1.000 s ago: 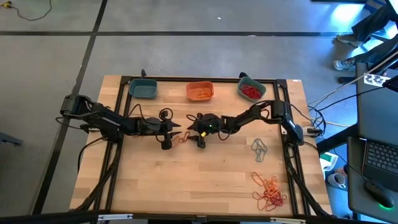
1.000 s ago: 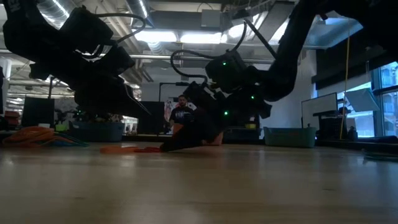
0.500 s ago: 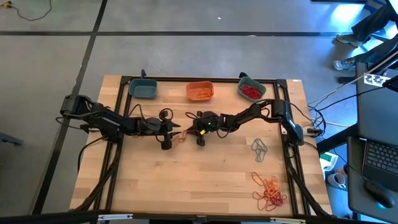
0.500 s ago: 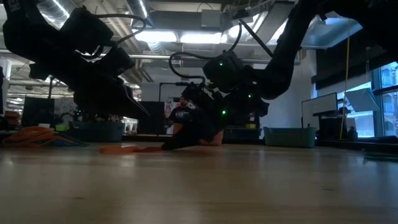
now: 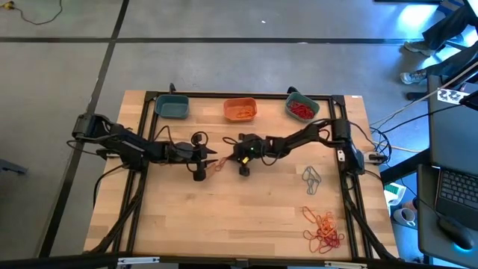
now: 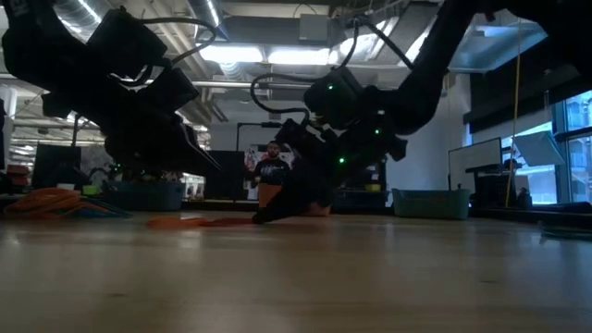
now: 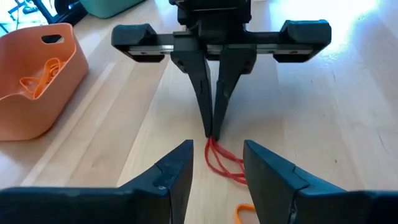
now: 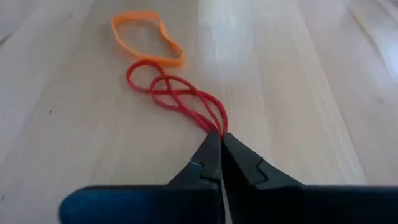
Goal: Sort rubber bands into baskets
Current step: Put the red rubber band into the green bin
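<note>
Mid-desk (image 5: 246, 217), right pincer (image 8: 219, 135) pinched shut on red rubber bands (image 8: 177, 96) (orange band (image 8: 146, 37) just beyond), left pincer (image 7: 216, 163) open opposite.

A light wooden plank table (image 5: 224, 217) with a black metal frame is set on a grey concrete floor (image 5: 224, 52) crossed by dark seams. A laptop (image 5: 455, 190) is seen at the right edge. In the low view, bright ceiling strip lights (image 6: 245, 54), a tall window (image 6: 573, 148) and a distant person (image 6: 271, 166) are seen.
</note>
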